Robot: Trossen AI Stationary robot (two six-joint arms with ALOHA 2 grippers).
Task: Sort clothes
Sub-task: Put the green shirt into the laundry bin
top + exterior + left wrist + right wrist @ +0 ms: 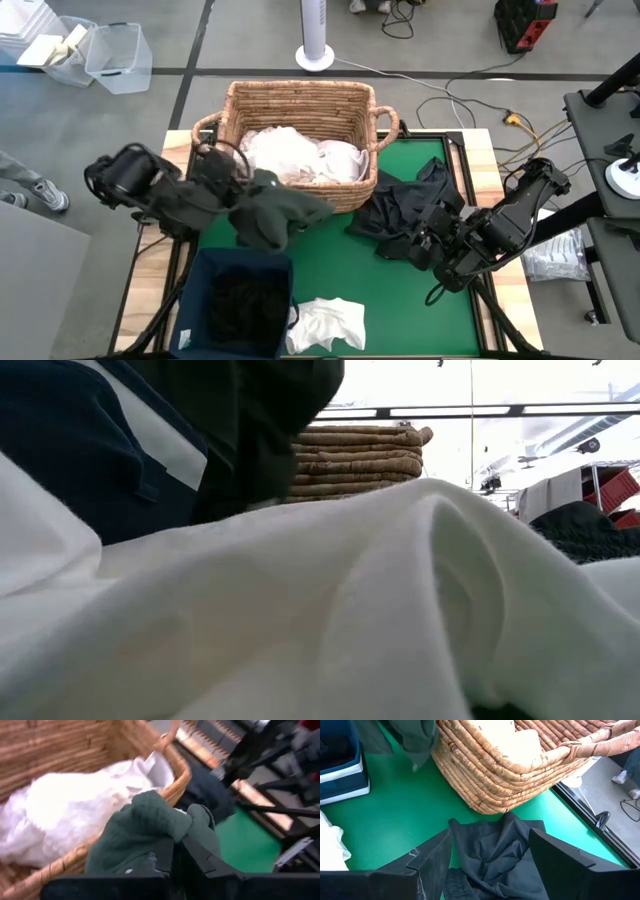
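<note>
My left gripper point(243, 188) is shut on a dark grey-green garment point(272, 212) that hangs by the wicker basket's near left corner, above the navy bin point(238, 300). White clothes point(300, 155) lie in the basket point(300, 105). A black garment point(410, 215) lies on the green mat at the right; my right gripper point(490, 855) is open, its fingers well above it. A white garment point(325, 322) lies on the mat at the near edge. My left gripper pinches a bunched fold of the grey-green garment point(167, 827) between its two fingers. The fingers slant down from the table's left. The garment is lifted, and the rest of it hangs slack below the fingers over the mat and the bin's far edge.
The navy bin holds dark clothes point(240, 305). The white garment fills most of the low view point(350, 610). Beyond the table are clear plastic boxes point(110, 55), a white fan base point(315, 55) and cables on the floor.
</note>
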